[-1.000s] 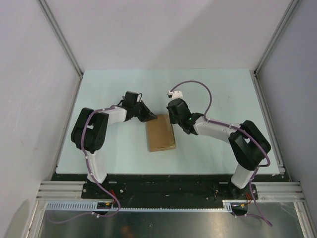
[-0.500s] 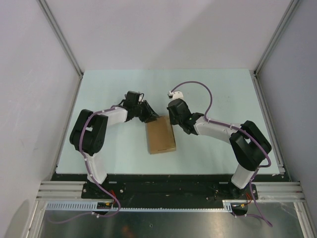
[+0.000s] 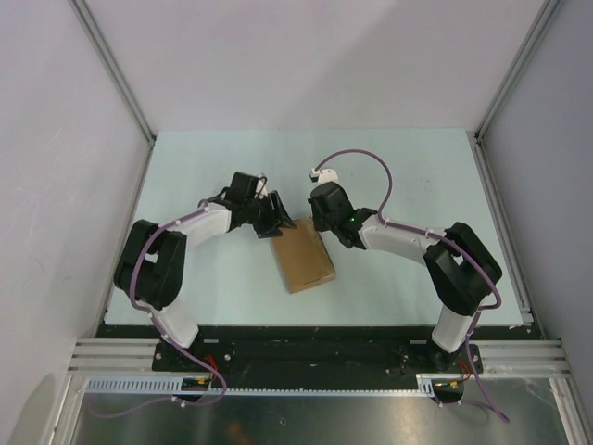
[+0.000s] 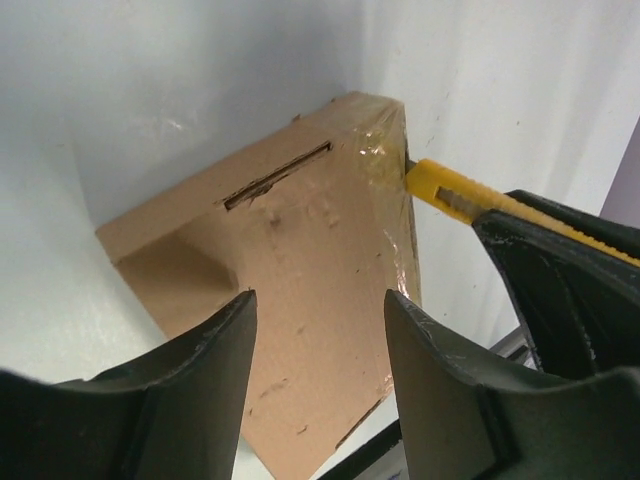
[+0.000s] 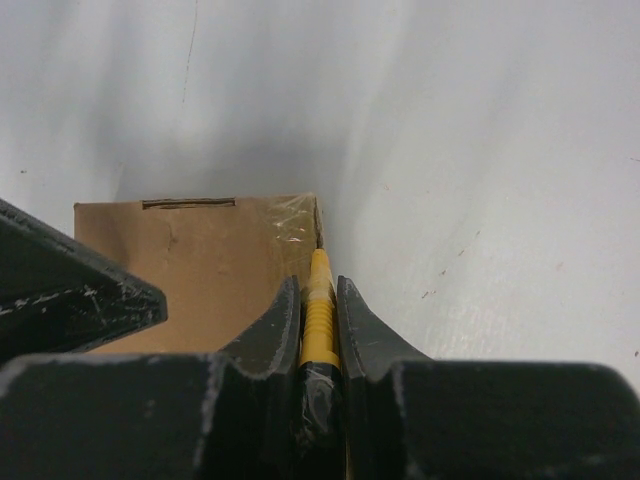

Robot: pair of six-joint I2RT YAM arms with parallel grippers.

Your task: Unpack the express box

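On the table (image 3: 204, 167) between my arms lies the express box (image 3: 306, 258), likely light, stiff and tape-slick, best gripped across its long edges by my left pincer (image 4: 318, 305), spread and empty, while my right pincer (image 5: 318, 290) clamps the yellow knife (image 4: 450, 190).

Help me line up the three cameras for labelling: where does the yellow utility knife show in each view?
Top external: yellow plastic utility knife not discernible, hidden beneath the right tool at the far corner of the flat brown cardboard box.
Left wrist: right of centre, knife tip at the box's taped corner.
Right wrist: bottom centre, knife clamped between that tool's fingers.
Shared landmark: the box's taped corner.
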